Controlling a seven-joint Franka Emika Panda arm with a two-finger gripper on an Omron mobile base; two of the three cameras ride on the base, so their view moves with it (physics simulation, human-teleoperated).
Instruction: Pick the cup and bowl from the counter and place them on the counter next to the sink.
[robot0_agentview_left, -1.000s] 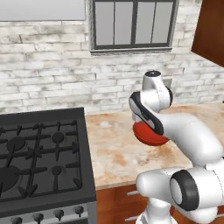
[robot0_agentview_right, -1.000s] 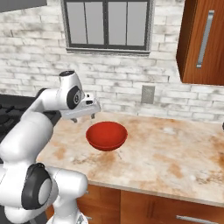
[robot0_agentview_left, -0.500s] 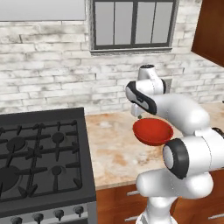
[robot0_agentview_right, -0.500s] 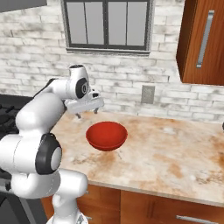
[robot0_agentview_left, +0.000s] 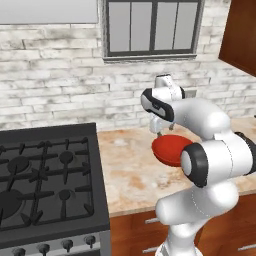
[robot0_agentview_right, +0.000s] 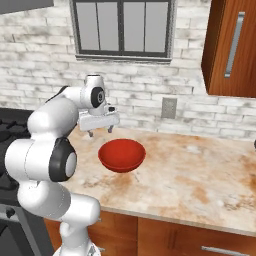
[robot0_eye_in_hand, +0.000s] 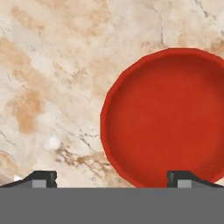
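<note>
The red bowl (robot0_agentview_right: 121, 155) sits upright and empty on the beige marble counter (robot0_agentview_right: 200, 175). In the left base view my arm covers part of the bowl (robot0_agentview_left: 169, 149). My gripper (robot0_agentview_right: 100, 131) hangs open above the counter, just behind and to the left of the bowl, near the brick wall, with nothing between its fingers. In the hand view the bowl (robot0_eye_in_hand: 168, 116) lies to the right, and the gripper (robot0_eye_in_hand: 111, 179) points down at the bowl's left rim and bare counter (robot0_eye_in_hand: 52, 65). The gripper (robot0_agentview_left: 159, 131) is also seen from the left. The cup and the sink are out of view.
A black gas stove (robot0_agentview_left: 45, 180) borders the counter on the left. The brick wall carries an outlet (robot0_agentview_right: 169, 107) behind the bowl. A wooden upper cabinet (robot0_agentview_right: 232, 45) hangs at the right. The counter runs on to the right of the bowl.
My arm's elbow and forearm have swung round while the hand stayed almost in place above the counter beside the bowl. The bowl has not moved and the gripper remains open.
</note>
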